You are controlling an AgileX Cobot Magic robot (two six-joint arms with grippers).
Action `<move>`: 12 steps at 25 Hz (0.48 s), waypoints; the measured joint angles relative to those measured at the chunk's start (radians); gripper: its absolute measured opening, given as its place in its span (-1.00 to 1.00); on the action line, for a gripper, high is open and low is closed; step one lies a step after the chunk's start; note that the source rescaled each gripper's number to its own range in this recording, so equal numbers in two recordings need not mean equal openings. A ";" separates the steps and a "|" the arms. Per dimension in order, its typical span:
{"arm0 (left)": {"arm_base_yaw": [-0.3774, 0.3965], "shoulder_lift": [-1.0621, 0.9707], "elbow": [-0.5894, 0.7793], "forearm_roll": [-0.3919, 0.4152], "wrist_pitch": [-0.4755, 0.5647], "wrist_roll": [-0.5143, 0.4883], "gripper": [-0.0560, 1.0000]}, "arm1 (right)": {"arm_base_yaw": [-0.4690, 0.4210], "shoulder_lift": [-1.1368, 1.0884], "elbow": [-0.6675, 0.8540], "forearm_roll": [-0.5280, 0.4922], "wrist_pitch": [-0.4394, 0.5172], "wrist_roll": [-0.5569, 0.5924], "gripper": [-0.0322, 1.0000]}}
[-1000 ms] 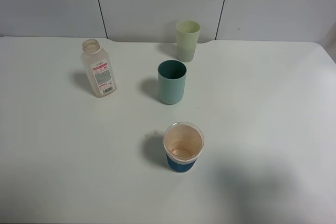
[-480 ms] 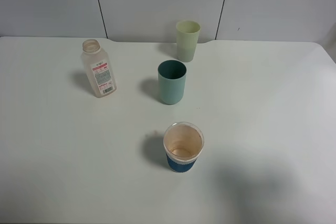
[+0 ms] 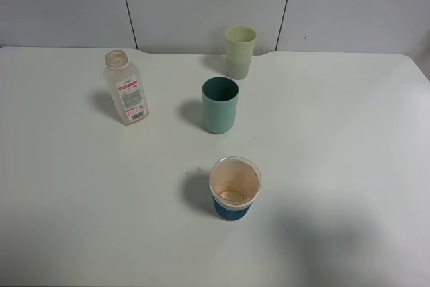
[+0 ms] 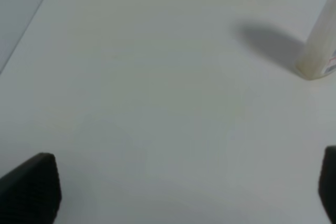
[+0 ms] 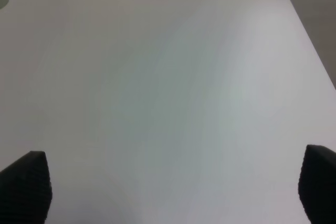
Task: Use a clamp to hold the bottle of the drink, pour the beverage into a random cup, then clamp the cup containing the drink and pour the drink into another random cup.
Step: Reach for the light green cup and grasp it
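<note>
- The bottle (image 3: 126, 89) stands upright on the left side of the white table (image 3: 349, 132), long axis vertical, neck uncapped. That is the left arm's side, so that arm looks the nearer.
- The left gripper (image 4: 178, 192) has its jaws spread wide with nothing between them. The bottle's base lies ahead and off to one side, well apart.
- The right gripper (image 5: 170, 187) is equally spread, over bare table.
- The bottle is clear, cloudy plastic with square shoulders and a white label — I cannot tell how much liquid it holds.
- The pale yellow-green tumbler (image 3: 240, 52) and the teal tumbler (image 3: 220, 104) are smooth, slim and tapered, standing mid-table. The wider paper cup (image 3: 234, 188) sits nearer the front.
</note>
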 joint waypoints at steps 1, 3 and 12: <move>0.000 0.000 0.000 0.000 0.000 0.000 1.00 | 0.000 0.000 0.000 0.000 0.000 0.000 0.99; 0.000 0.000 0.000 0.000 0.000 0.000 1.00 | 0.000 0.000 0.000 0.000 0.000 0.000 0.99; 0.000 0.000 0.000 0.000 0.000 0.000 1.00 | 0.000 0.000 0.000 0.001 0.000 0.000 0.99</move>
